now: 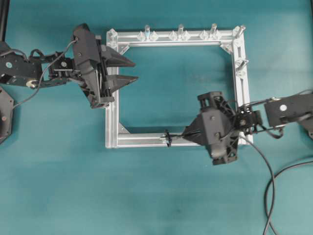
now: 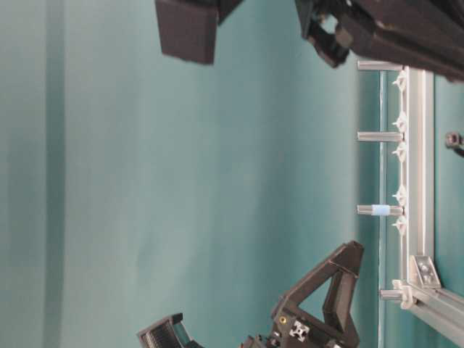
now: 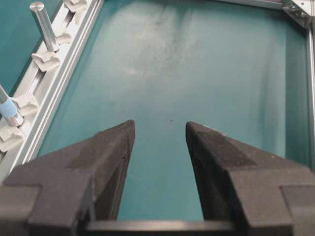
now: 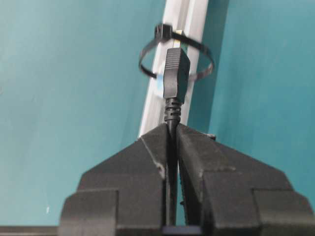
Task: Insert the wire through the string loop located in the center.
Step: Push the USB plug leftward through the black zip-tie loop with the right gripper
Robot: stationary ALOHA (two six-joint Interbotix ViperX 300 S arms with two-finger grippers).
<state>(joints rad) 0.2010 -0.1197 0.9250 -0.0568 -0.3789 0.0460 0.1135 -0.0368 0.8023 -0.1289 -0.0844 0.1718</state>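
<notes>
My right tool (image 4: 171, 132) is closed tight on the wire (image 4: 171, 162), which runs up between its two fingers (image 4: 152, 147) and ends in a small black plug (image 4: 176, 73) with a ribbed collar. In the right wrist view the plug's front end lies in line with the string loop (image 4: 204, 51), a thin black ring that stands up on the aluminium rail (image 4: 189, 19) and carries a small knot at its top; whether the tip has entered the ring I cannot tell. Seen from overhead, the same tool (image 1: 188, 133) points left along the bottom rail of the square metal frame (image 1: 112, 122), and the loop (image 1: 167, 138) sits on that rail just beyond the plug. My left tool (image 1: 133, 71) hangs over the frame's left rail with its fingers (image 3: 106, 157) about half apart and nothing between them; the left wrist view shows only the teal counter (image 3: 197, 64) through the gap. Upright metal posts (image 1: 180, 30) stand along the frame's far rail. Loose dark cables (image 1: 274, 196) trail across the counter at lower right, behind my right arm.
</notes>
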